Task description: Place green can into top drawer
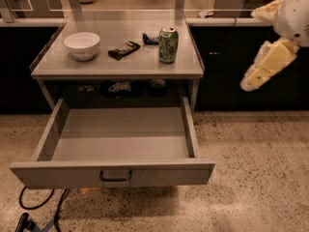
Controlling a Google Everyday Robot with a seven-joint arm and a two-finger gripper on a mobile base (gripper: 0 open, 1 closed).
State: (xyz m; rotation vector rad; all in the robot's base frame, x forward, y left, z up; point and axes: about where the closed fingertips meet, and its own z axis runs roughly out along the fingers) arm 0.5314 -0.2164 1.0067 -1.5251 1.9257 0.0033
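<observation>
The green can (168,45) stands upright on the grey counter top (145,66), near its right side. Below the counter, the top drawer (113,173) is pulled wide open, and its grey inside shows nothing in it. Its dark bar handle (116,176) sits at the centre of the front panel. My gripper (263,66) hangs in the air to the right of the counter, well apart from the can and a little higher than the can's top. It holds nothing.
A white bowl (82,45) stands at the counter's left. A dark flat snack pack (124,49) and a small blue packet (150,38) lie between the bowl and the can. Small items sit on the shelf (120,87) under the counter. Black cables (43,209) lie on the floor at lower left.
</observation>
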